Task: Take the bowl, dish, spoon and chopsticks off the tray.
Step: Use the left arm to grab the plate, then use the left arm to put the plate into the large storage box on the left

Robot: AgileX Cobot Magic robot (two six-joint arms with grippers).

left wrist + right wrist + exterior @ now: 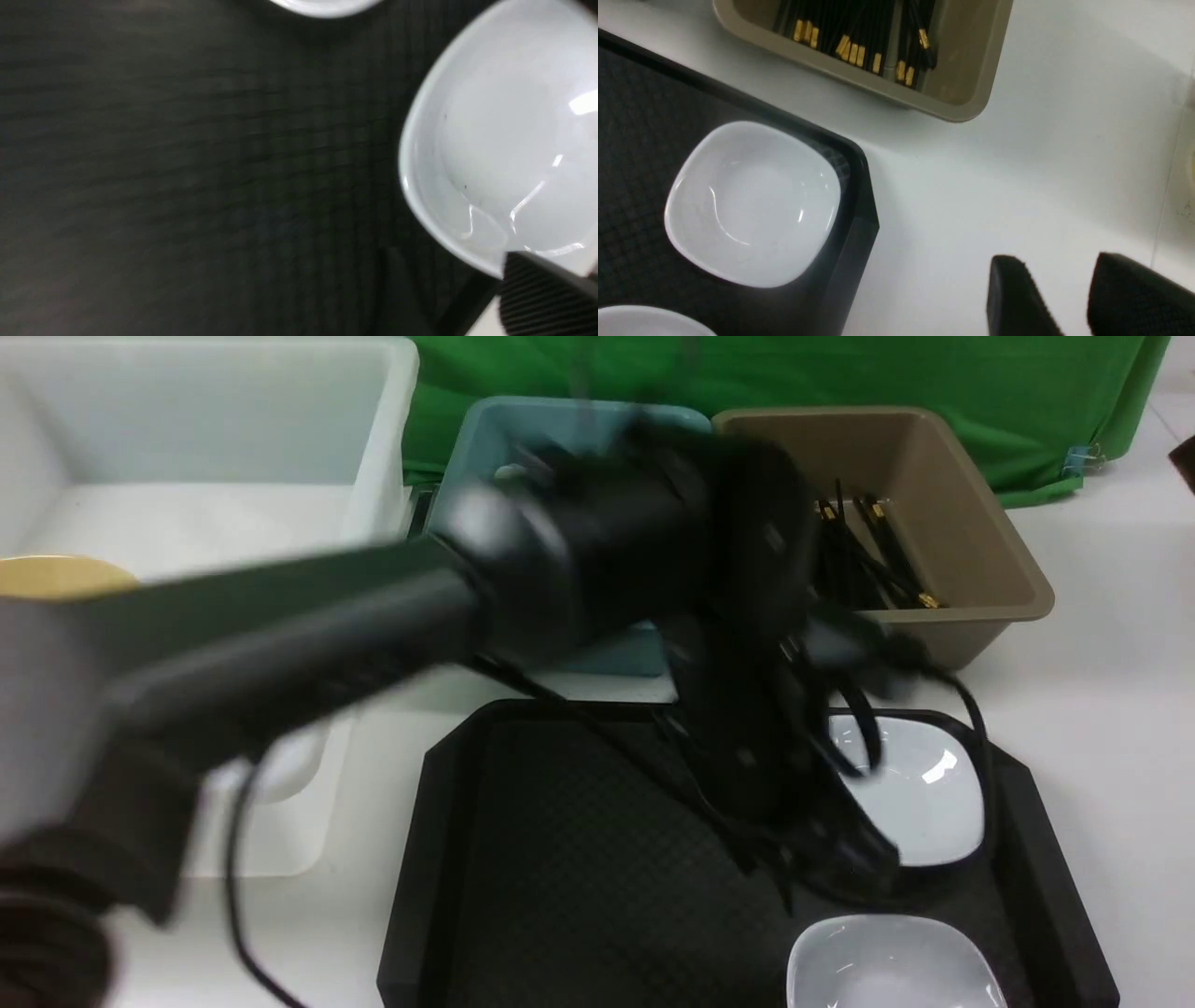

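Note:
The black tray (560, 859) carries two white rounded-square dishes, a far dish (920, 793) and a near dish (896, 961). My left arm blurs across the front view, with my left gripper (831, 859) low over the tray beside the far dish. In the left wrist view the left gripper (448, 249) is open: a ribbed finger (542, 298) sits at the dish (504, 140) rim, and the other finger is dim. My right gripper (1055, 256) hangs open over bare table. The yellow bowl (56, 574) sits in the white bin. Chopsticks (878, 560) lie in the brown bin. The spoon is out of view.
A large white bin (215, 448) stands at the back left, a blue bin (560, 429) at the back middle and a brown bin (980, 523) at the back right. A green cloth (840, 373) hangs behind them. White table (1102, 709) shows to the right of the tray.

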